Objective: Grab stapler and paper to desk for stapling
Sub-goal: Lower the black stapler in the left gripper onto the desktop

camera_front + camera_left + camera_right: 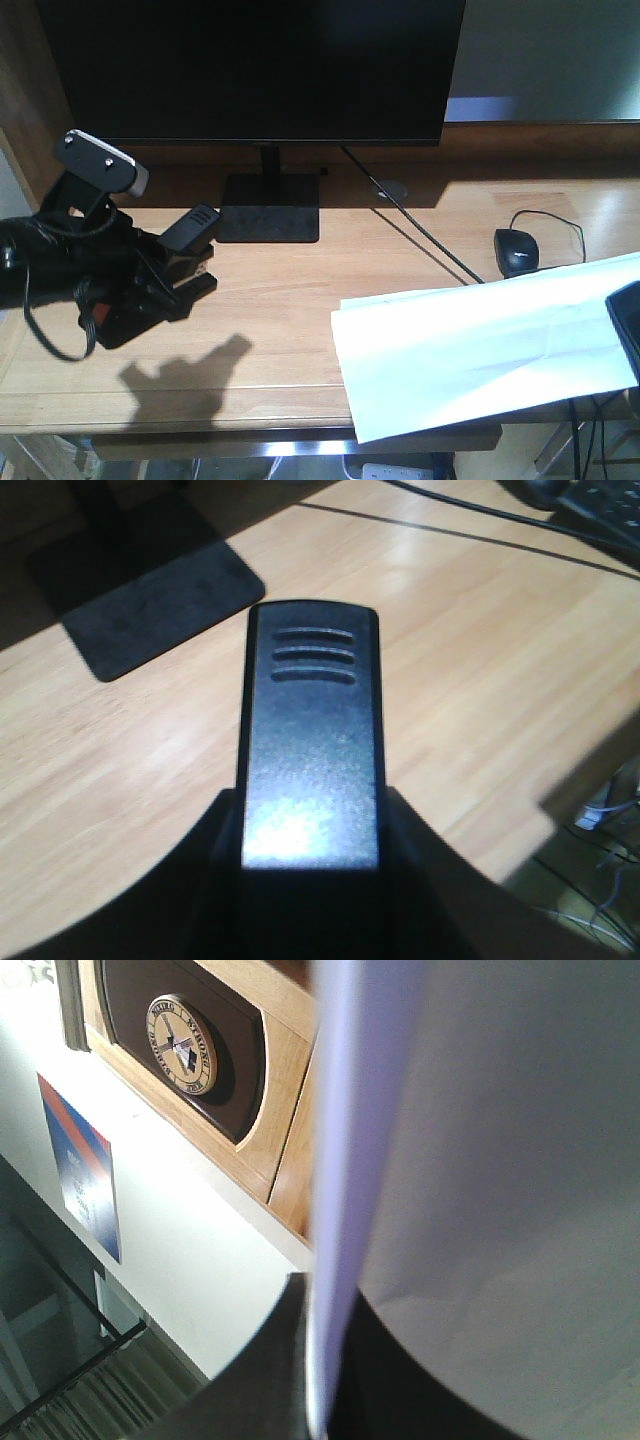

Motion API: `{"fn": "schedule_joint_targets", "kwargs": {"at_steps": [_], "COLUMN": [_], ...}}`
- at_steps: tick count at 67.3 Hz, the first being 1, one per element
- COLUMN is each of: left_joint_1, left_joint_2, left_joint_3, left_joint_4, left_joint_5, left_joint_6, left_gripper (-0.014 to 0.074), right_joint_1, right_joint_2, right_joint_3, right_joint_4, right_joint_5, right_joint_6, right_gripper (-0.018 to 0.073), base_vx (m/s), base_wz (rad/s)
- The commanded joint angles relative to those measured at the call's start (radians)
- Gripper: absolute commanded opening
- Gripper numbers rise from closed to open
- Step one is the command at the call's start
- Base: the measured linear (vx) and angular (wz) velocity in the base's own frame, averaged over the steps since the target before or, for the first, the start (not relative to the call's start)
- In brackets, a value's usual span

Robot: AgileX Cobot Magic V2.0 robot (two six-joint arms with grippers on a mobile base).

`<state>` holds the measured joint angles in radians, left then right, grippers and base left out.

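In my left gripper (185, 262), over the left part of the desk (290, 320), sits the black stapler (192, 228), its ribbed end tilted up toward the monitor. From the left wrist the stapler (310, 740) fills the middle, clamped between the jaws of the shut left gripper (310, 825). The large white paper (480, 335) is held up in the air in front of the desk's right side and front edge. My right gripper (626, 330) holds its right end at the frame border. The right wrist view shows the paper (345, 1180) edge-on, pinched in the shut right gripper (320, 1360).
A dark monitor (250, 70) on a black stand base (270, 208) occupies the back of the desk. A black mouse (517, 250) with its cable lies behind the paper. Another cable (420, 235) runs diagonally from the monitor. A wooden side wall rises at the left.
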<state>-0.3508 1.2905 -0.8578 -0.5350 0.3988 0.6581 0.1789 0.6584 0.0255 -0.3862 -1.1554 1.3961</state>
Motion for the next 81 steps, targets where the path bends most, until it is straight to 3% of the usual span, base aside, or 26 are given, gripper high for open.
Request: {"fn": "schedule_joint_targets", "kwargs": {"at_steps": [1, 7, 15, 21, 30, 44, 57, 81], "left_joint_1": [0.071, 0.144, 0.253, 0.317, 0.393, 0.471, 0.518, 0.521], "left_joint_2": [0.015, 0.062, 0.141, 0.189, 0.241, 0.352, 0.497, 0.704], "left_joint_3": [-0.066, -0.102, -0.166, -0.202, -0.245, -0.347, -0.471, -0.61], "left_joint_4": [-0.155, -0.282, -0.464, -0.568, -0.656, -0.697, -0.702, -0.701], "left_joint_5": [-0.047, 0.052, 0.276, 0.392, 0.482, 0.683, 0.852, 0.851], "left_joint_6": [0.163, 0.35, 0.59, 0.708, 0.857, 1.048, 1.143, 1.283], "left_gripper": [-0.0006, -0.0006, -0.0006, -0.0006, -0.0006, -0.0006, -0.0006, -0.0006], "right_joint_1": [0.0, 0.0, 0.0, 0.0, 0.0, 0.0, 0.0, 0.0], "right_joint_2": [0.001, 0.001, 0.001, 0.001, 0.001, 0.001, 0.001, 0.001], "right_joint_3": [0.025, 0.025, 0.025, 0.025, 0.025, 0.025, 0.025, 0.025], "right_joint_4": [0.015, 0.015, 0.015, 0.015, 0.015, 0.015, 0.015, 0.015], "right_joint_5": [-0.18, -0.18, -0.18, -0.18, -0.18, -0.18, -0.18, -0.18], "right_joint_6": [-0.007, -0.007, -0.007, -0.007, -0.007, -0.007, -0.007, -0.007], "right_gripper": [-0.0001, -0.0001, -0.0001, -0.0001, -0.0001, -0.0001, -0.0001, -0.0001], "base_vx": [0.0, 0.0, 0.0, 0.0, 0.0, 0.0, 0.0, 0.0], "base_wz": [0.0, 0.0, 0.0, 0.0, 0.0, 0.0, 0.0, 0.0]}}
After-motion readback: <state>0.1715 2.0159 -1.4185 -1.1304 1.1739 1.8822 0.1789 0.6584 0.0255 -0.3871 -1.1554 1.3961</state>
